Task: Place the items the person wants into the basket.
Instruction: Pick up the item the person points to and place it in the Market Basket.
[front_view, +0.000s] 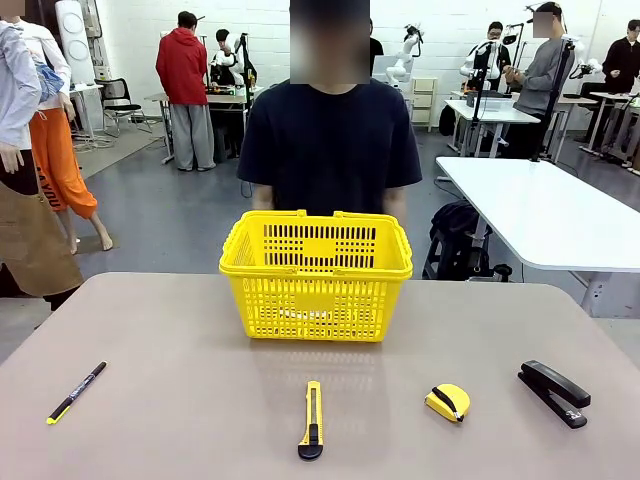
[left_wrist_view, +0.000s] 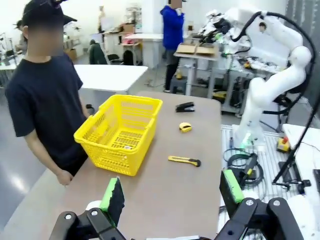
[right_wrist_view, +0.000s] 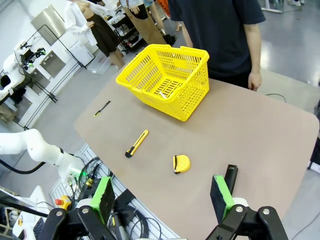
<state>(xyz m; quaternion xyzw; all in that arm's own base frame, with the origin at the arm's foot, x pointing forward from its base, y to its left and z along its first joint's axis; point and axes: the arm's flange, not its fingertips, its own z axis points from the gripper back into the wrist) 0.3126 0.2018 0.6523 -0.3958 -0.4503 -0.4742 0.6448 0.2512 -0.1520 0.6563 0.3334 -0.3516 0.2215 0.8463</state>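
Along the bottom edge of each wrist view, the robot's fingers stood spread wide with nothing between them. Both the left end effector (left_wrist_view: 171, 192) and the right end effector (right_wrist_view: 161, 194) hung open and empty, well above the beige worktop (front_view: 180, 420).

Nearest the robot, a row of tools lay well apart across the lower part of the front view. A thin black pen with a yellow tip (front_view: 77, 391) was at lower left and a slim yellow utility knife with a black end (front_view: 312, 420) at lower centre. A small yellow-and-black tape measure (front_view: 447, 402) lay to the right of the knife, and a black stapler (front_view: 553, 393) at lower right.

Beyond them, at the frame's centre, the yellow slotted plastic shopping basket (front_view: 316, 272) sat upright. A small pale thing lay on its floor in the right wrist view, too small to identify. Behind the basket stood the person in a dark short-sleeved T-shirt (front_view: 330, 145), neither hand visibly pointing.

The step in hand looked like waiting to learn which item was wanted. Doing it well would mean holding off until the person signalled. The nearer arm should then descend squarely, closing across the knife's narrow width or the tape measure's flat sides. The lift should clear the basket's near wall before release.
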